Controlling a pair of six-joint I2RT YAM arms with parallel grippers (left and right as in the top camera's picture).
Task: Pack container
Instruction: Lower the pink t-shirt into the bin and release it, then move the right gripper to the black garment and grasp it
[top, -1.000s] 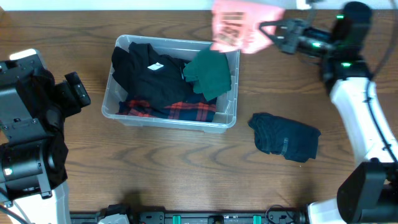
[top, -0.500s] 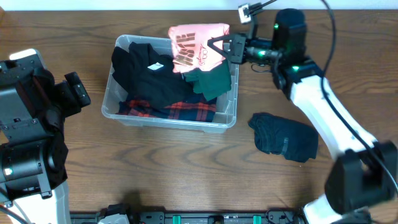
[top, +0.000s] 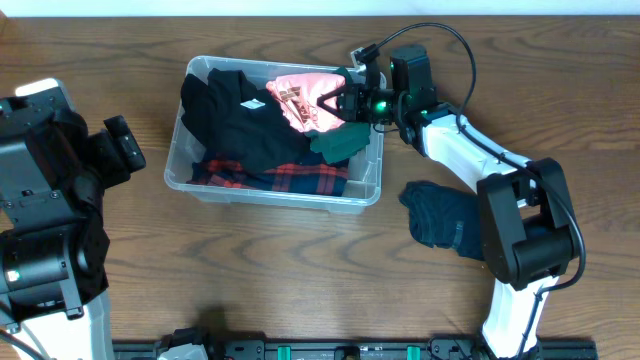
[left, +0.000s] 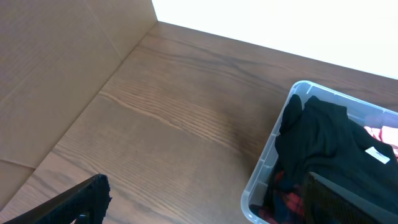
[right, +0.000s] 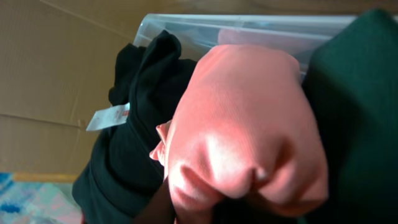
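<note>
The container is set left of centre on the bench, with its long axis running left to right. The right tool is held over the back right corner, inside the line of the rim. It appears to be clamped on the pink shirt, judging by the cloth bunched against it, though its fingers are hidden in the wrist view. The shirt is spread leftward from the tool, along the long axis, over the black garment and beside the green garment. The container therefore lies directly beneath the load, and only a release is judged to be needed, with no sideways travel. The left tool is seen with its fingers apart and nothing between them, well clear of the container's left end. A navy garment lies unpacked on the bench to the container's right, nearer the right arm.
</note>
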